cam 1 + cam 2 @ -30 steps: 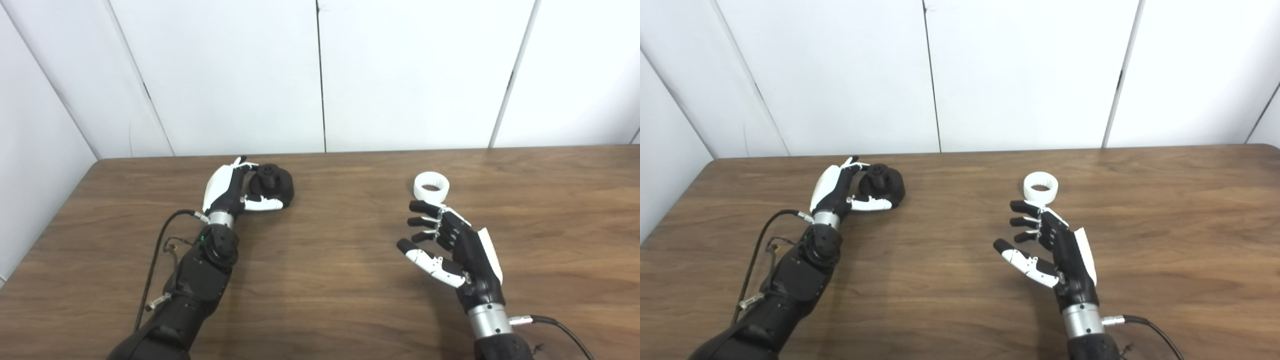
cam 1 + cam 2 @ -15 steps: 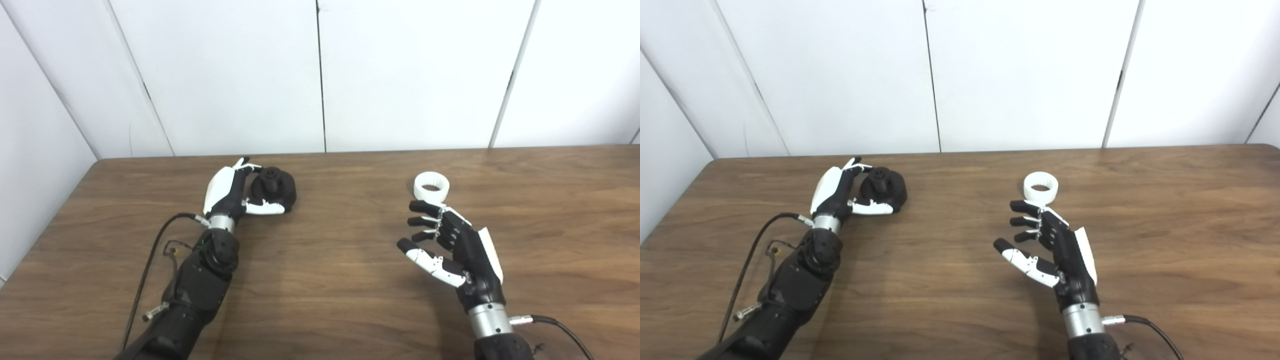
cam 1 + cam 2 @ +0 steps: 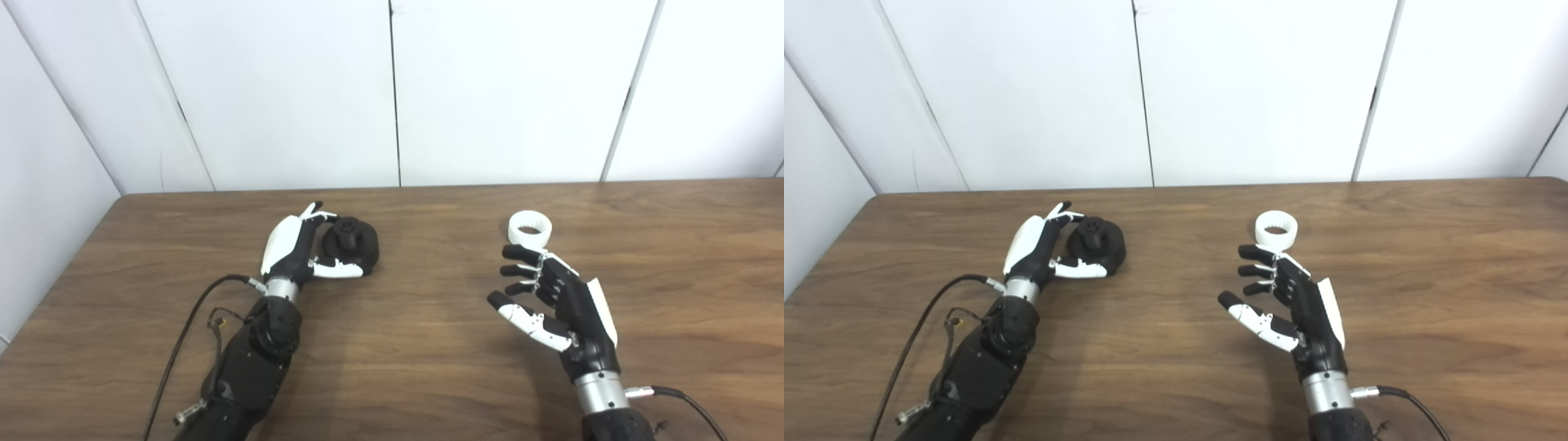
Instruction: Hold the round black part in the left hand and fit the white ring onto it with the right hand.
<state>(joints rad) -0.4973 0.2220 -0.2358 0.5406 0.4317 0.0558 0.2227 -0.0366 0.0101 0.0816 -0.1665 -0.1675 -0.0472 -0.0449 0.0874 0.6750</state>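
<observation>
Left hand [image 3: 294, 251] wrapped around round black part [image 3: 353, 243] on table [image 3: 429, 343], well inside far-left edge. Right hand [image 3: 560, 300] partly open, empty, just near of white ring [image 3: 530, 226]. Bare wood between them.

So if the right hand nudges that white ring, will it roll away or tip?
The white ring lies flat on the table, hole up, so it would probably slide, not roll. It looks like rigid, light plastic. The partly open right hand is just short of it.
</observation>
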